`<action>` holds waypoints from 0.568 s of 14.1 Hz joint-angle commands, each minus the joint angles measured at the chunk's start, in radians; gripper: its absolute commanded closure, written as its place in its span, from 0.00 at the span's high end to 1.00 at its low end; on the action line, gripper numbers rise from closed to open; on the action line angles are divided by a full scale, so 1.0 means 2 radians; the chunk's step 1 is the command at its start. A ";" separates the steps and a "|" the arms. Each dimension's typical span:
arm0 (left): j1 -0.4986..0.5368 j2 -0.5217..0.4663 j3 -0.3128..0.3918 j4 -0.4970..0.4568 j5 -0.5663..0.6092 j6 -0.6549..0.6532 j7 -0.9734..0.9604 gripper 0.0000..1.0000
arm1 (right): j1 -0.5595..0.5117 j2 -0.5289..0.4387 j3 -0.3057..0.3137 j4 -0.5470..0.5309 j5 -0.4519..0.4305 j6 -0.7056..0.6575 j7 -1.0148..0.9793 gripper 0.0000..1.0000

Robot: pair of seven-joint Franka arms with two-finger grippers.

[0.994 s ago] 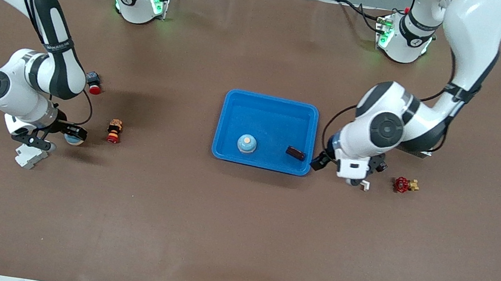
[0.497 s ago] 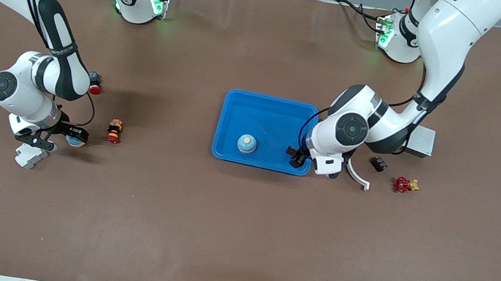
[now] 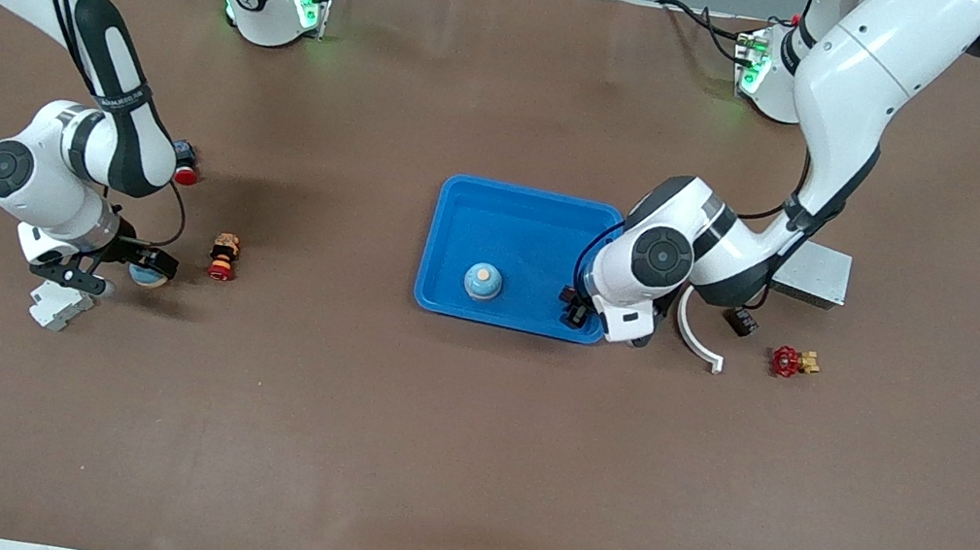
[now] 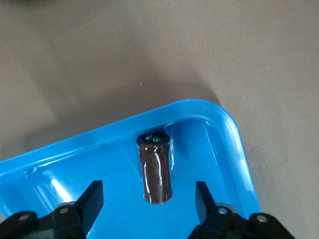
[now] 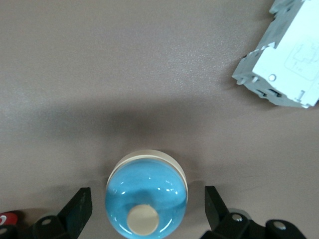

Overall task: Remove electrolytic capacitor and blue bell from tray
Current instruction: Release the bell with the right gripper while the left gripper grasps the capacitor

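Note:
A brown capacitor (image 4: 156, 169) lies in the blue tray (image 3: 531, 191), in the corner nearest the front camera at the left arm's end. My left gripper (image 3: 576, 309) is low over it, open, with a finger on each side and not touching, as the left wrist view (image 4: 148, 205) shows. A blue bell (image 3: 483, 281) stands in the tray. A second blue bell (image 5: 147, 196) stands on the table at the right arm's end (image 3: 149, 271). My right gripper (image 5: 147, 211) is open around it, fingers apart from it, also in the front view (image 3: 125, 268).
A white breaker (image 3: 59, 307) lies beside the right gripper. A red and yellow button (image 3: 223, 257) and a red button (image 3: 184, 170) are nearby. Beside the tray at the left arm's end lie a white curved piece (image 3: 699, 333), a small black part (image 3: 740, 321), a red valve (image 3: 789, 362) and a grey box (image 3: 813, 272).
My left gripper has moved from the table beside the tray in over the tray's corner, down around the capacitor. The right gripper has hardly moved.

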 commanded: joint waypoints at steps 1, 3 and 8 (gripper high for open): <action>-0.009 0.014 0.005 0.007 0.026 0.007 -0.032 0.83 | -0.002 -0.009 0.006 0.005 -0.018 -0.010 -0.015 1.00; -0.009 0.021 0.005 0.004 0.042 0.009 -0.035 0.79 | -0.001 -0.023 0.003 0.033 -0.071 -0.076 -0.014 1.00; -0.008 0.028 0.005 0.010 0.042 0.018 -0.031 0.08 | 0.004 -0.052 0.007 0.110 -0.072 -0.249 0.018 1.00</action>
